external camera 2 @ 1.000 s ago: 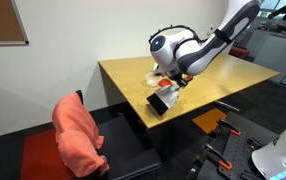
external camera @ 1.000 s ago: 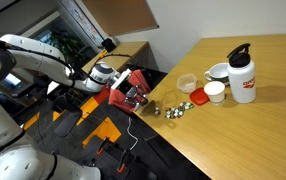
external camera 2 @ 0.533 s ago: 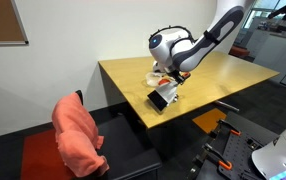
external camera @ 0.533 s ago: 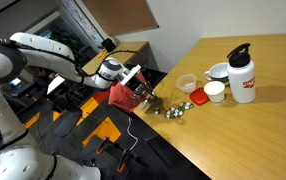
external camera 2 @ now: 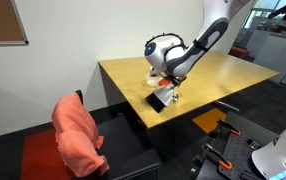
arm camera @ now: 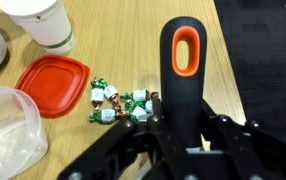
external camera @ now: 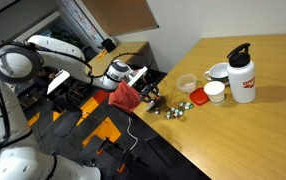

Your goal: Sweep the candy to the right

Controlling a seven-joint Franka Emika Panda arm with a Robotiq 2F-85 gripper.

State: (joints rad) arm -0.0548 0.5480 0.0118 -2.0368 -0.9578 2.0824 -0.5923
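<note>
Lying as a loose, ragged band on the pale wood-grain table (arm camera: 123, 40), the candy (arm camera: 118, 103) is a handful of tiny crinkled sweets in shiny silver-white wrappers flecked with green and brown. In the wrist view the band's long axis runs side to side. One end sits just beside the flat red lid (arm camera: 53, 85), a rounded square of smooth plastic with a raised rim. The other end lies on the table below the raised black handle (arm camera: 183, 90).

That handle is a long, matte, rounded bar with an orange-lined oval loop at its far end. Its long axis runs straight up the wrist view, loop end pointing away from the gripper (arm camera: 183, 128). The gripper's dark fingers are pressed in on the handle from both sides, pinching its lower part.

A clear, rounded plastic container (arm camera: 8, 140) lies near the lid. A white paper cup (arm camera: 38, 20) stands beyond it.

In an exterior view the candy (external camera: 173, 110) strings out roughly along the near table edge, close to the gripper (external camera: 148, 98), with a red cloth draped over a chair beside the table. Farther along stand a white bottle (external camera: 243, 77) with a black cap and red label, and small white cups (external camera: 215, 92)
</note>
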